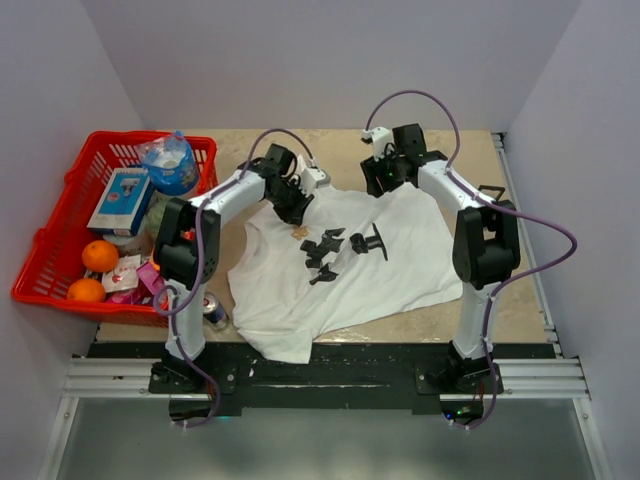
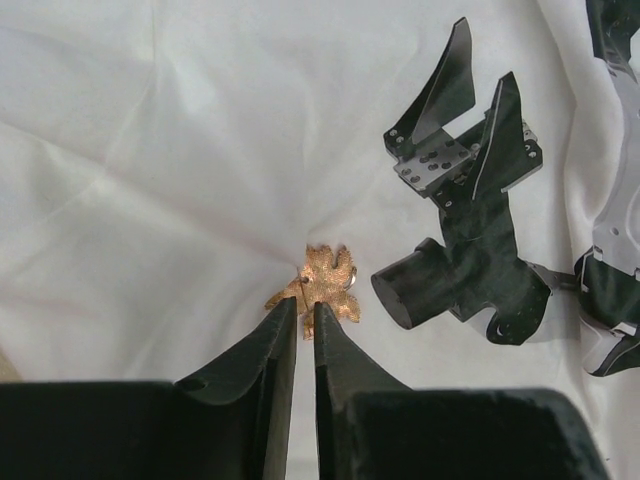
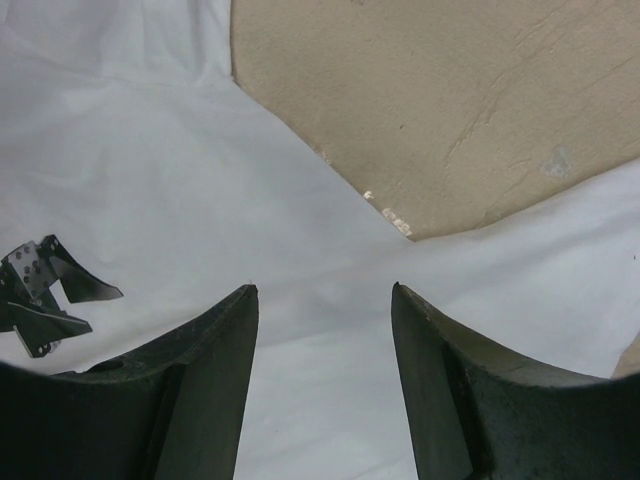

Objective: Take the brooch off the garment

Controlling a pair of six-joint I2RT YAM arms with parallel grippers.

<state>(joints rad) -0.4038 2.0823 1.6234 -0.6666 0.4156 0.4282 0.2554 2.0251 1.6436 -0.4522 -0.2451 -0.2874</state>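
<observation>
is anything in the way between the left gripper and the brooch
Nothing visible. The left gripper has its tips right at the near edge of the brooch, which lies on the shirt with only white cloth around it.

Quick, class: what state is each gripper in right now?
Left gripper: nearly closed, tips at the brooch; grip cannot be told.
Right gripper: open, empty.

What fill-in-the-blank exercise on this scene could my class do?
The brooch lies on the ___ T-shirt.
The right gripper is ___, holding nothing.
Two oranges sit in the ___ basket.
The T-shirt's print is ___.
Missing words: white; open; red; black.
</observation>
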